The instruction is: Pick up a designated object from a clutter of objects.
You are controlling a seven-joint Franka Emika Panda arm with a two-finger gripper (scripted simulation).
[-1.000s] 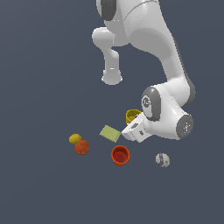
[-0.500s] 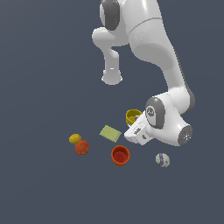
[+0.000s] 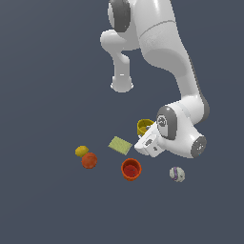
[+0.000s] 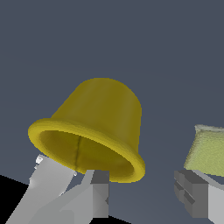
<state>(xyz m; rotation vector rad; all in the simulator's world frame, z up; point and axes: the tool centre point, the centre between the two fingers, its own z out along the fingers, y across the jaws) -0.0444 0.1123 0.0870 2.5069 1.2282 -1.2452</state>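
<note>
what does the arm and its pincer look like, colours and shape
The arm is glossy white, built of thick rounded segments with dark grey circular caps at the joints. The pincer is a pale boxy block ending in two squarish grey fingers with ridged pads. No cables show.

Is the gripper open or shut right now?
Open. In the wrist view the gripper has a wide gap between its fingers, one finger sitting at the yellow cup rim.
</note>
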